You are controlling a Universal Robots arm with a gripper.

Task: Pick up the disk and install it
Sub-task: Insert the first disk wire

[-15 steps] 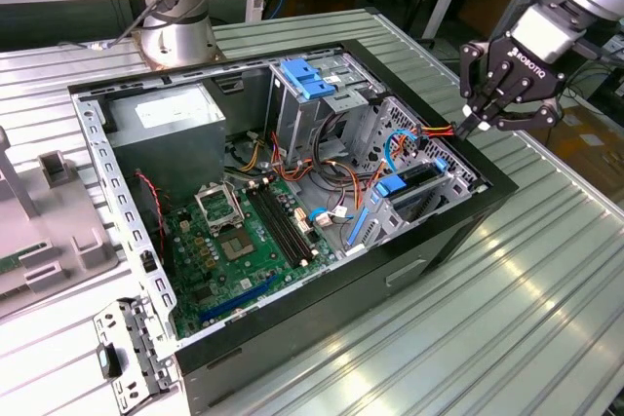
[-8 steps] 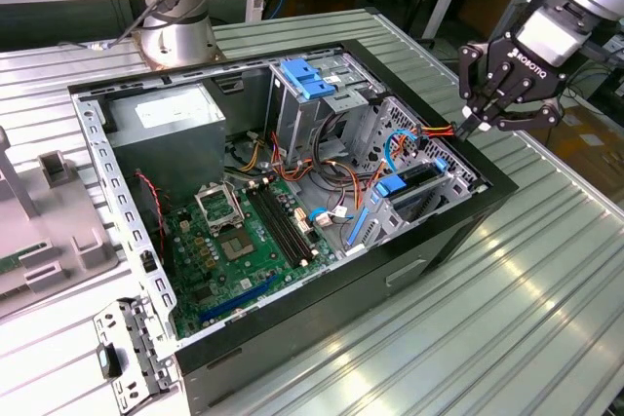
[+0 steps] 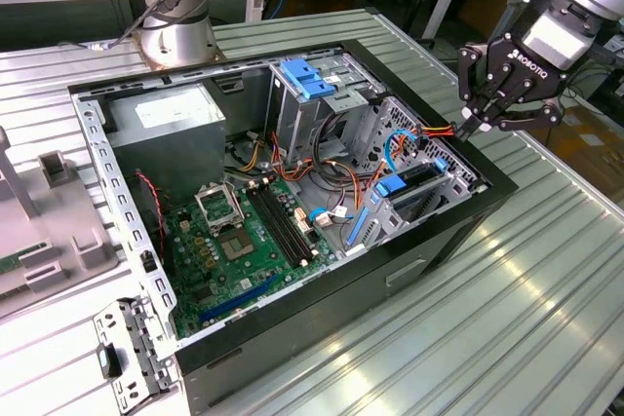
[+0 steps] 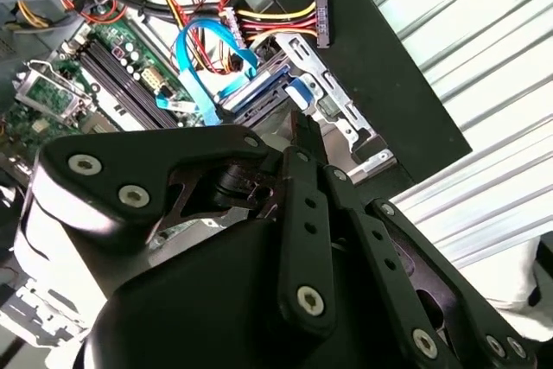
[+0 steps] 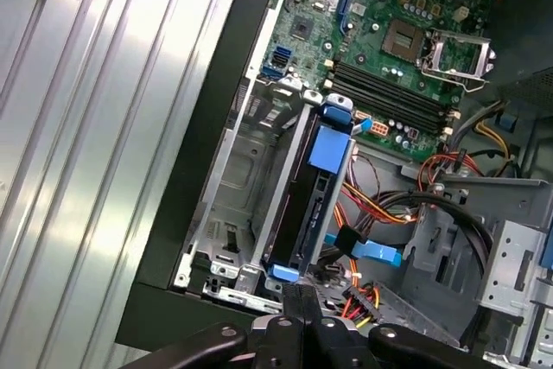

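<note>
End effector: black, two-fingered, on jointed links. We found its fingers pressed together with nothing between them. It hung over the corner rim of the open black metal computer case.

Disk: flat black hard drive in blue plastic carrier rails, standing on edge in the grey steel bay at that same corner. We judged it already seated. It lay below the end effector, toward the exterior view's left. In the first wrist view its long axis ran along the case wall, with the near end just under the fingertips.

Obstructions logged:
- A red, yellow and black power cable bundle crossed between the fingertips and the bay, its black connector hanging loose.
- A flat blue data cable looped just beside the disk.

Further out:
- Green motherboard.
- Blue plastic bracket atop the upper grey drive cage.
- Large grey power-supply box.
- Ribbed metal table under everything.
</note>
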